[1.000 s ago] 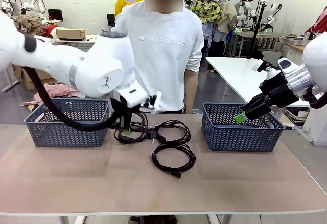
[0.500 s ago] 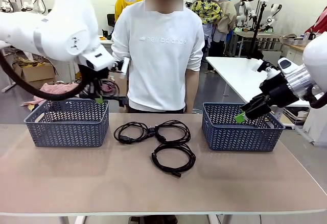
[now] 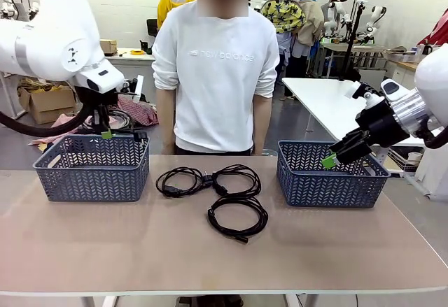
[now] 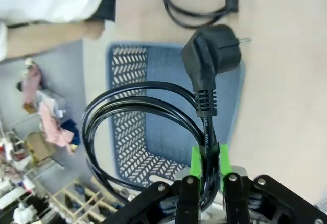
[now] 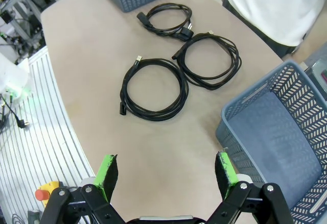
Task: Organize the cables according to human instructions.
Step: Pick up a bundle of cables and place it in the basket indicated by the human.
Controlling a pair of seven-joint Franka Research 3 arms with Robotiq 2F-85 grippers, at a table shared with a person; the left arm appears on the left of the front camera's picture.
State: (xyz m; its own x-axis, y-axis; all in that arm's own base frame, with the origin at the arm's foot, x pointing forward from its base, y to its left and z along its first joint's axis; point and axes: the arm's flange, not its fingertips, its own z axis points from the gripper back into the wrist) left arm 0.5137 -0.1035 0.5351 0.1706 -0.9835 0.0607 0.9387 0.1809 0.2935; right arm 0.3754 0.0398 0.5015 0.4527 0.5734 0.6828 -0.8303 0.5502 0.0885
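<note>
One cable [image 4: 209, 55] pinched in left gripper [image 4: 208, 158] | above basket [image 4: 127, 147]

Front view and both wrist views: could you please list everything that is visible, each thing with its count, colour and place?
table: one, beige, in front of the robot
left basket: one, blue-grey, on the table's left end
right basket: one, blue-grey, on the table's right end
cables: three, black, coiled mid-table between the baskets
held cable: one, black, hanging above the left basket
person: one, white sweatshirt, standing at the far side
left gripper: black with green pads, shut on the held cable
right gripper: black with green pads, open, by the right basket
</note>
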